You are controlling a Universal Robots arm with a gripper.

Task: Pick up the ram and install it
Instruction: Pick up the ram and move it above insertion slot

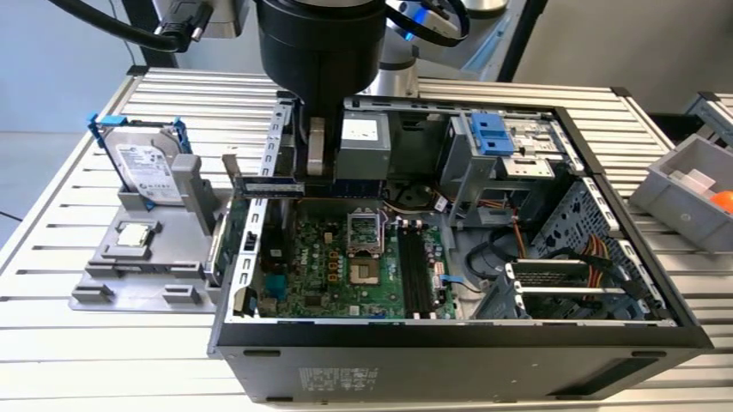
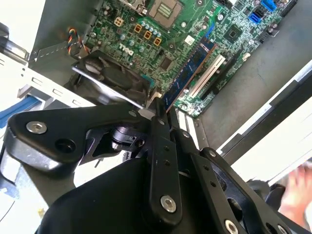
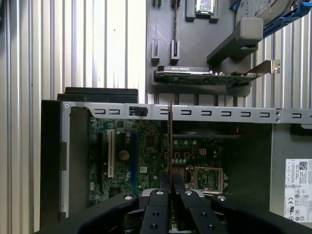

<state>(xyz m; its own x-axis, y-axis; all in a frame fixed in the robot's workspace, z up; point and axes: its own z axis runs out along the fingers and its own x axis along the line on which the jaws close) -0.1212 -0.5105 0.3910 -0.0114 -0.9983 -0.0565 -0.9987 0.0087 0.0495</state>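
Note:
My gripper [image 1: 307, 178] hangs over the open computer case [image 1: 458, 333], shut on the ram [image 1: 269, 185]. The ram is a thin bluish-green stick that juts toward the exterior view's left, over the case's left rim. In the second wrist view the ram [image 2: 192, 68] reaches out from the gripper [image 2: 159, 110] as a blue strip over the green motherboard [image 2: 146, 29]. In the first wrist view the ram [image 3: 169, 141] stands edge-on as a thin line above the gripper [image 3: 170, 184]. It hangs in the air over the motherboard [image 1: 343, 266], apart from the black memory slots [image 1: 414, 270].
A grey fixture [image 1: 137, 283] left of the case holds a silver hard drive [image 1: 149, 167] and a small square processor chip [image 1: 137, 233]. An expansion card [image 3: 204, 74] stands in that fixture. A grey bin [image 1: 687, 184] sits at the exterior view's right. Cables and drive cages crowd the case's right half.

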